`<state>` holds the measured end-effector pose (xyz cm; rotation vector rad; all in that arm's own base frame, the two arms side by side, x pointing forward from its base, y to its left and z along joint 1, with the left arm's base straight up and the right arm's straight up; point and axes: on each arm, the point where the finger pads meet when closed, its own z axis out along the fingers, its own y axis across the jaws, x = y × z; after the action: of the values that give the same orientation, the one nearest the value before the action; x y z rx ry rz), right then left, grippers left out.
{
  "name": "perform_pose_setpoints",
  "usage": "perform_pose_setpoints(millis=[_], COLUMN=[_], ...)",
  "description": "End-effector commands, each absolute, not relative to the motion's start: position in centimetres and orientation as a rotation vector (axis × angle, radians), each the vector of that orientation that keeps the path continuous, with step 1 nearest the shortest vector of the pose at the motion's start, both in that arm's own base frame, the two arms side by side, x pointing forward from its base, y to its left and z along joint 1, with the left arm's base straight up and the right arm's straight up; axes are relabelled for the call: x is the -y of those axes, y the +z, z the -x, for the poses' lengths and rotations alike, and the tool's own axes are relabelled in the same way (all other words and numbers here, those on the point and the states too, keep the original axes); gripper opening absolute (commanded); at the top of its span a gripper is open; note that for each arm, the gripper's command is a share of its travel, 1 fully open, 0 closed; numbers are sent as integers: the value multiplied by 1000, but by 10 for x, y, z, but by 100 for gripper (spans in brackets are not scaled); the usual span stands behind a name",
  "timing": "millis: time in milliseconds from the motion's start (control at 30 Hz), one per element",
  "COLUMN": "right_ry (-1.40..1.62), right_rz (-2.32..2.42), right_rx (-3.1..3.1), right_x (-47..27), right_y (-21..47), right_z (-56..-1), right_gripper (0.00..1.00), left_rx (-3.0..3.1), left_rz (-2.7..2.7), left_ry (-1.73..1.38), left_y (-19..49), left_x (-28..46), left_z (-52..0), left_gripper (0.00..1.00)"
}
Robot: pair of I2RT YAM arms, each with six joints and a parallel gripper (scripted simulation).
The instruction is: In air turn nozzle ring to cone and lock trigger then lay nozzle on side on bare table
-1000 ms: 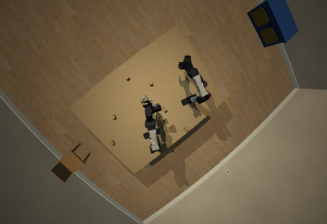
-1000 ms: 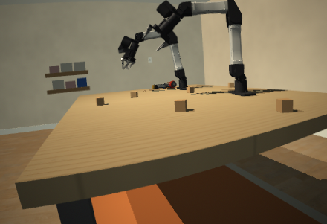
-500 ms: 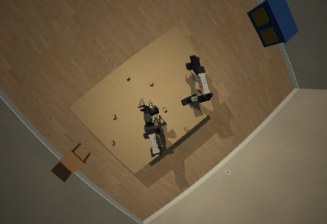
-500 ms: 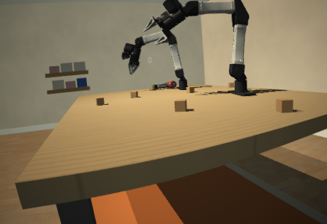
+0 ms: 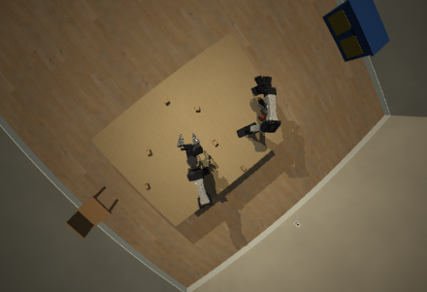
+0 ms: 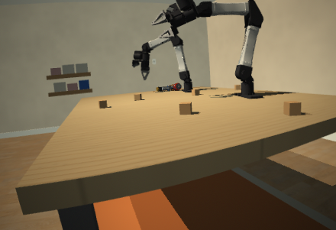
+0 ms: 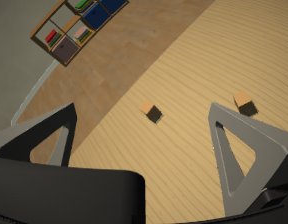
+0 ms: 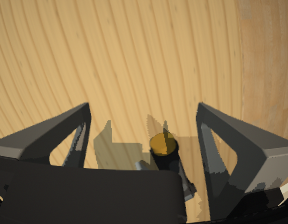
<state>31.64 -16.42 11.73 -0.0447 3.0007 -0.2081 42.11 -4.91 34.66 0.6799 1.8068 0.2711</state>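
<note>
The hose nozzle (image 5: 262, 116) (image 6: 172, 87) (image 8: 167, 162) lies on the table, partly under the right arm in the top view. Its red end is toward the right arm's base. Its round yellow end (image 8: 163, 144) faces the right wrist camera, low between the fingers in the picture. My right gripper (image 6: 144, 79) (image 8: 143, 110) is open and points down above the table, near the yellow end, with nothing between its fingers. My left gripper (image 5: 187, 135) (image 7: 142, 110) is open and empty, high above the middle of the table. The ring symbols, arrow, trigger and lever positions cannot be made out.
Several small wooden cubes (image 5: 197, 109) (image 6: 185, 108) (image 7: 152, 112) lie scattered on the table (image 5: 131, 132) (image 6: 126, 142). The table edge (image 8: 241, 60) runs beyond the right finger in the right wrist view. The left arm's base stands apart from the nozzle.
</note>
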Motion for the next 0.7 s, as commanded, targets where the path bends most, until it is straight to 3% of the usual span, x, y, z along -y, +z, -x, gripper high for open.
perform_pose_setpoints(millis=[0,667], right_ry=[-175,134], right_rz=[201,631], right_rx=[-3016,-3075], right_x=[165,210], right_y=[117,82], right_z=[-304,-190], right_gripper=[78,78], left_rx=[-1776,-1582], left_rz=[-560,-37], left_ry=[254,31], left_y=[358,402], left_x=[42,4], left_z=[-420,-385], left_gripper=[100,100])
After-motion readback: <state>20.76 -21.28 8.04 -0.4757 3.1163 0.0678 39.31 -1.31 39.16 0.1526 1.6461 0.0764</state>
